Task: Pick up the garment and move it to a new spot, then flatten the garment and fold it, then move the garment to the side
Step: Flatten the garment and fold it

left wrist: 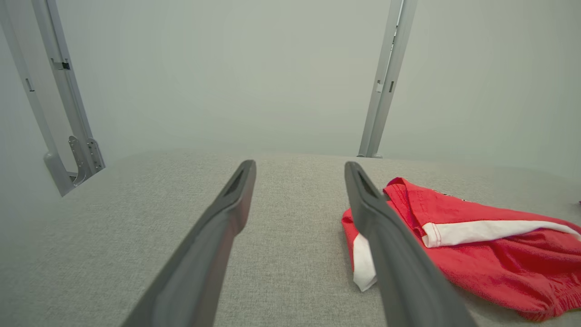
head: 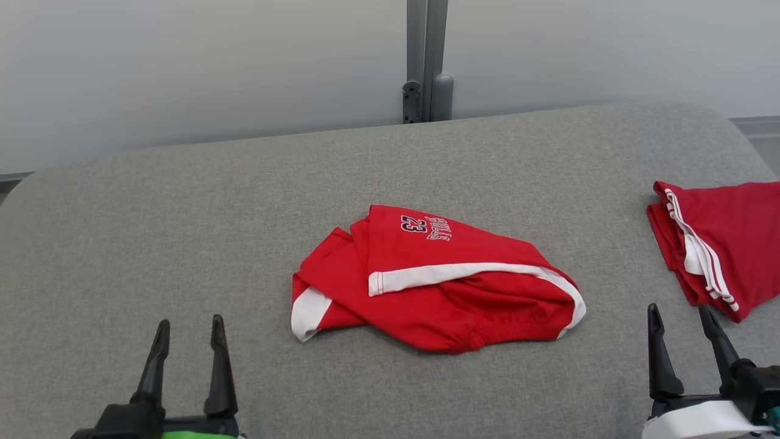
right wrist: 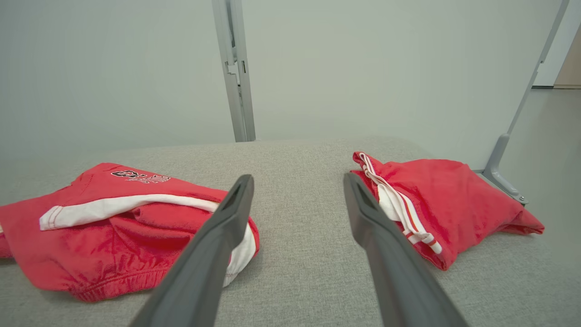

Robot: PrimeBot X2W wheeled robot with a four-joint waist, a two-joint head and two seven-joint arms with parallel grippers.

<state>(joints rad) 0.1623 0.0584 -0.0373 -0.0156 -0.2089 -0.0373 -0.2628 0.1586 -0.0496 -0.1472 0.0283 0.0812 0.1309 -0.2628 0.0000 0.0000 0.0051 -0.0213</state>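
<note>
Left pincer (head: 190, 320), right pincer (head: 678, 307) agape; red garment (head: 439, 286) on cushion (head: 183, 213).

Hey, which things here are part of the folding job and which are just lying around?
Job: crumpled red garment, centre; left gripper, open; right gripper, open.
Lying about: folded red garment, right edge; grey post behind.
</note>
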